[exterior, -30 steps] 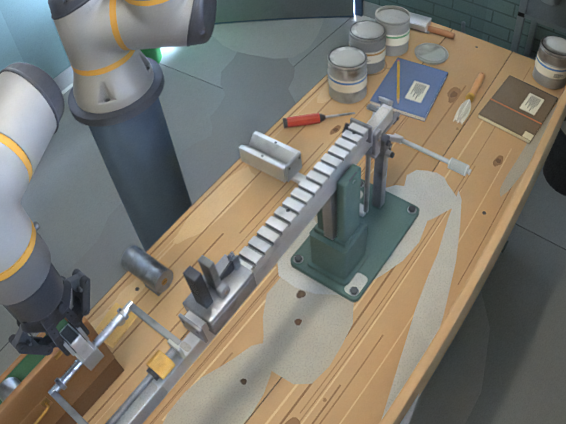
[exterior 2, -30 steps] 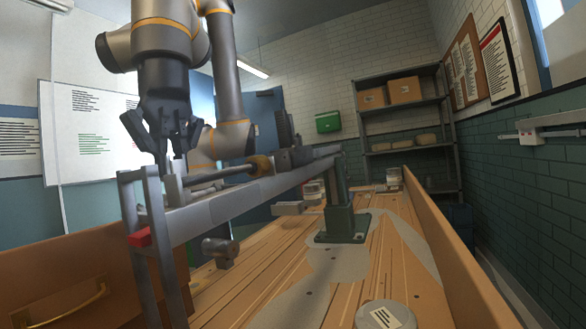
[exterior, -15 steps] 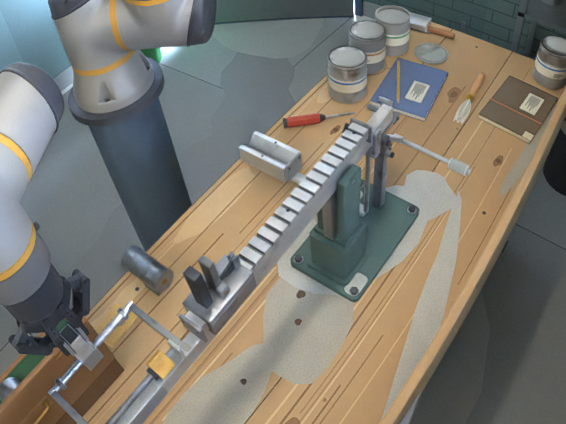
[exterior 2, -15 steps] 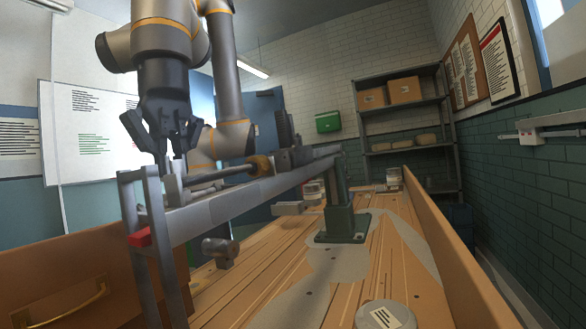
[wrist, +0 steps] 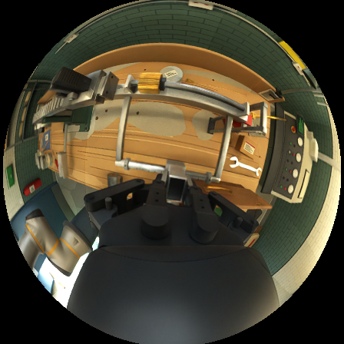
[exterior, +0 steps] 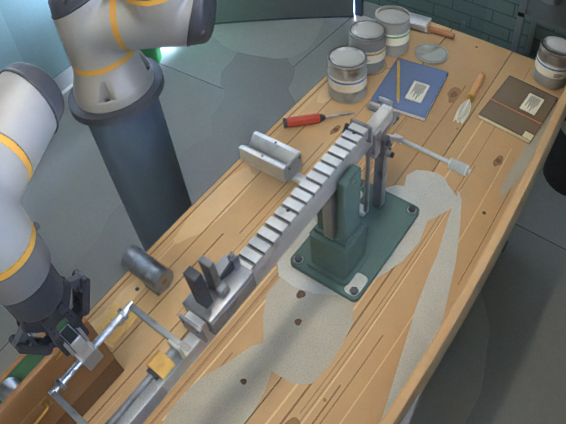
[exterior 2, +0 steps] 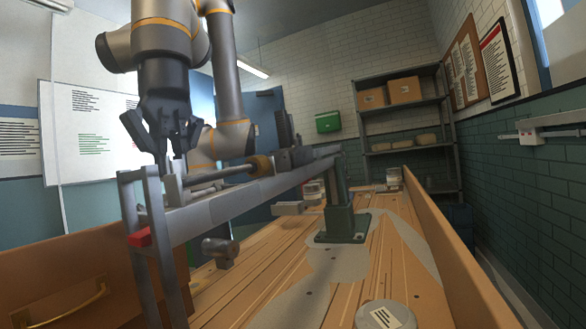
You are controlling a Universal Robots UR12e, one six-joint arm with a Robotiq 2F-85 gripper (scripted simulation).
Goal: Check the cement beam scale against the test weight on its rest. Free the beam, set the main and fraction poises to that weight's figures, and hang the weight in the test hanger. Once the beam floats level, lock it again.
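The grey block handle point(exterior: 84, 350) point(wrist: 176, 183) on the cross rod of the beam's U-shaped lock bail is clamped in my gripper point(exterior: 70, 336) point(exterior 2: 168, 159) point(wrist: 176, 191), at the near left end of the bench. The bail's two arms point(wrist: 123, 126) run from that rod to the long beam point(exterior: 310, 187) point(exterior 2: 253, 192). A brass fraction poise point(exterior: 160, 363) point(exterior 2: 257, 165) point(wrist: 148, 83) sits on its rod beside the beam. A dark main poise point(exterior: 205, 285) point(wrist: 71, 80) sits at the notched bar's near end. The cylindrical test weight point(exterior: 146, 268) point(exterior 2: 220, 249) lies on the bench by the left edge.
A wooden drawer box point(exterior 2: 68, 280) stands under the gripper. The green pillar and base plate point(exterior: 355, 235) hold the beam mid-bench. Tins point(exterior: 347, 73), notebooks, a red screwdriver point(exterior: 310, 119) and a brush lie at the far end. A control panel point(wrist: 291, 157) and a wrench point(wrist: 245, 166) are nearby.
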